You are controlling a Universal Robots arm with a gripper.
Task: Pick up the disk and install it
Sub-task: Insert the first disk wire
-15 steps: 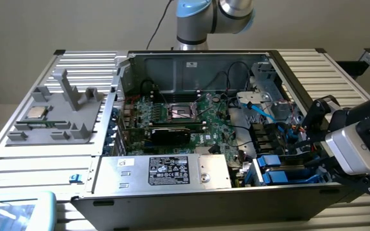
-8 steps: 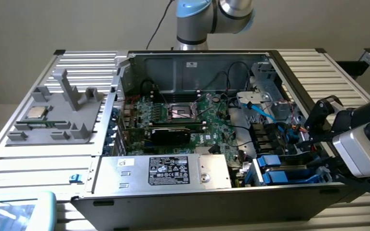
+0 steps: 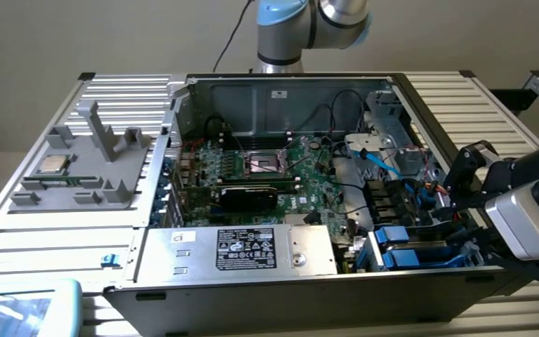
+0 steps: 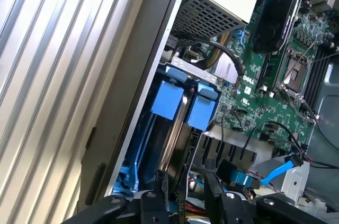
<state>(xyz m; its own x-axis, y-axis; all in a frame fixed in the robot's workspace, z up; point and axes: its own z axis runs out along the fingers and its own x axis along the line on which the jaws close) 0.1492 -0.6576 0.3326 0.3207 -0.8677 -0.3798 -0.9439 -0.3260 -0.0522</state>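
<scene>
A ribbed metal table [image 3: 457, 98] is backed by a beige wall [image 3: 82, 35]. Inside the open computer case [image 3: 279, 291], the disk [image 4: 201, 112], blue-framed and stood on edge, is close to the gripper [image 4: 186, 181].

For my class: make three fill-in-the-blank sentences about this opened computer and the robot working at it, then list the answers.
1. The two drive carriers in the computer case have tabs coloured ____.
2. The gripper hangs at the exterior view's ____ end of the case.
3. The square chip lies on a moulded fixture coloured ____.
Answers: blue, right, grey.
</scene>
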